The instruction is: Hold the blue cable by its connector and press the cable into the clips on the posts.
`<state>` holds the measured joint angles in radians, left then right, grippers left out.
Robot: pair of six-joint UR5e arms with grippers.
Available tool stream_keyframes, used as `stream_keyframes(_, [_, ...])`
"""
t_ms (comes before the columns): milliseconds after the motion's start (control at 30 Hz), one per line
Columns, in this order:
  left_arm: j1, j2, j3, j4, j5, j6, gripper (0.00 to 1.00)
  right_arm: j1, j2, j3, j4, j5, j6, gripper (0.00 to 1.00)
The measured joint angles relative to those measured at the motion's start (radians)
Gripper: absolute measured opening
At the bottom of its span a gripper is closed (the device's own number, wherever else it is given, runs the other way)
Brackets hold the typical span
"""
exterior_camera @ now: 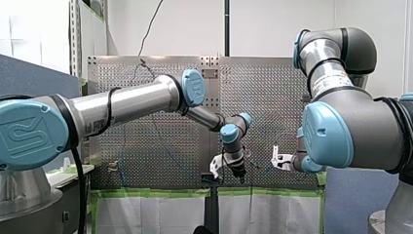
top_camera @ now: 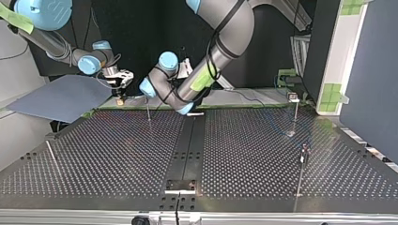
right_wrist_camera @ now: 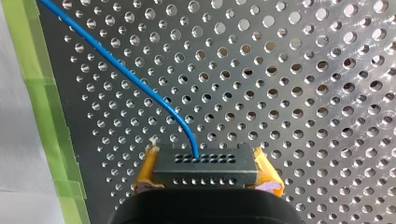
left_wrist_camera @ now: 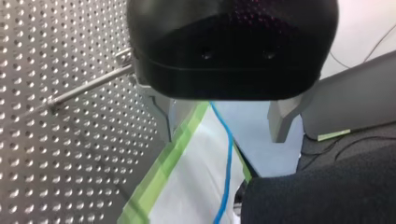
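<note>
The right claw (right_wrist_camera: 205,173) clamps the blue cable's (right_wrist_camera: 116,70) connector (right_wrist_camera: 205,165) near the table's (right_wrist_camera: 303,93) taped edge; the left claw (left_wrist_camera: 224,122) stands wide.

My left arm (exterior_camera: 126,102) and my right arm (exterior_camera: 341,131) are brushed silver tubes with dark grey joints and pale blue end caps (exterior_camera: 194,87) (each embossed with a logo). A black cable (top_camera: 220,33) and a green tape patch (top_camera: 204,79) sit on the left one. My left gripper (left_wrist_camera: 223,136) has a glossy black housing and grey metal fingers (left_wrist_camera: 161,116); my right gripper (right_wrist_camera: 205,171) is black with yellow pads (right_wrist_camera: 145,170).
</note>
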<state>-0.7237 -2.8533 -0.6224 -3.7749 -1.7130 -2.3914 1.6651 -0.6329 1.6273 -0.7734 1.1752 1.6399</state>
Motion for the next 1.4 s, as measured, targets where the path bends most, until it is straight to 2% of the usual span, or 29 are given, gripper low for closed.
stream_keyframes(233, [0.016,-0.001,-0.041,0.017,-0.007,0.001,1.0,0.001,0.0,0.0,0.0,0.0,-0.001,0.0])
stream_keyframes(467, [0.03,-0.005,-0.082,0.064,-0.017,0.002,1.0,0.003,0.0,0.0,0.0,0.0,-0.001,0.0])
stream_keyframes(900, [0.026,-0.1,-0.016,0.085,-0.027,0.003,1.0,0.003,0.0,0.0,0.0,-0.001,0.002,0.0])
stream_keyframes(1100, [0.032,-0.145,-0.042,0.115,-0.019,0.003,1.0,0.003,0.0,0.0,-0.003,-0.003,0.003,0.0])
stream_keyframes(1400, [0.042,-0.153,-0.09,0.158,0.002,0.002,1.0,0.003,0.0,0.0,-0.002,-0.003,0.003,0.0])
